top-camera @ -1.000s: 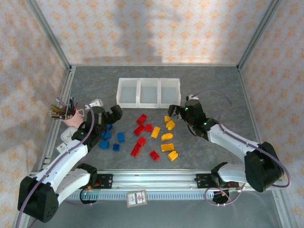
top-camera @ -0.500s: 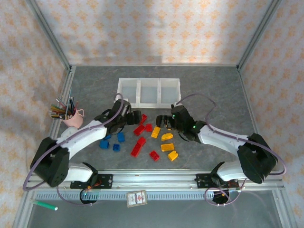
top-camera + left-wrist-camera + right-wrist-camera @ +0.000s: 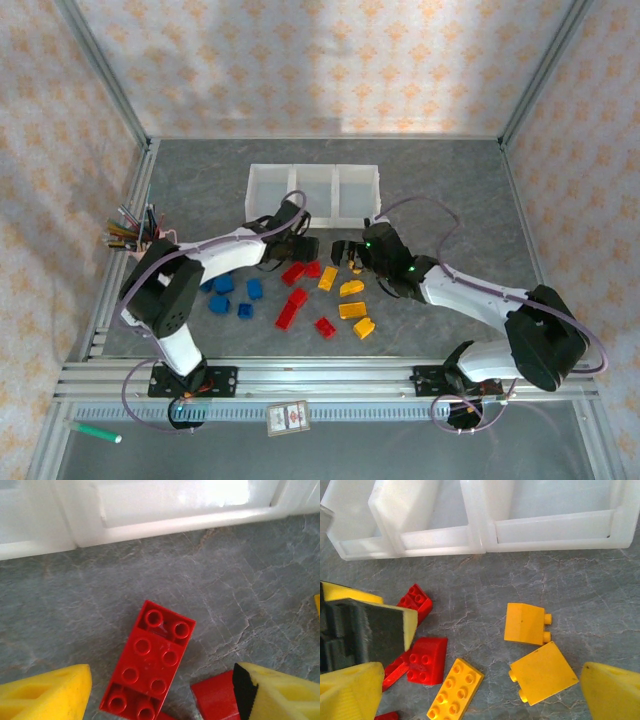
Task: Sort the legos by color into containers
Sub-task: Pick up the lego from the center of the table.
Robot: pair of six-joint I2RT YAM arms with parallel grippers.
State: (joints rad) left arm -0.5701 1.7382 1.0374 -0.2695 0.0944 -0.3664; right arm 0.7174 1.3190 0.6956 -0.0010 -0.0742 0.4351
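Top view: bins (image 3: 313,195) at back of marbled grey table (image 3: 450,180), translucent white, three squares in row; blue bricks (image 3: 236,292) grouped on near-left side. Left pincer (image 3: 307,248) spread. My wrist cam catches what top view can't: red eight-stud brick (image 3: 150,667) lying flat between my yellow pads (image 3: 50,690), close to bin wall. Right pincer (image 3: 343,252) spread too, over glossy yellow bricks (image 3: 525,624), one wedge-topped

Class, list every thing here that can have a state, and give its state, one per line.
Containers, all three empty.
Left gripper, open, holding nothing.
Right gripper, open, holding nothing.
Red brick, studs up, lying loose, not gripped.
Green marker, lying flat.
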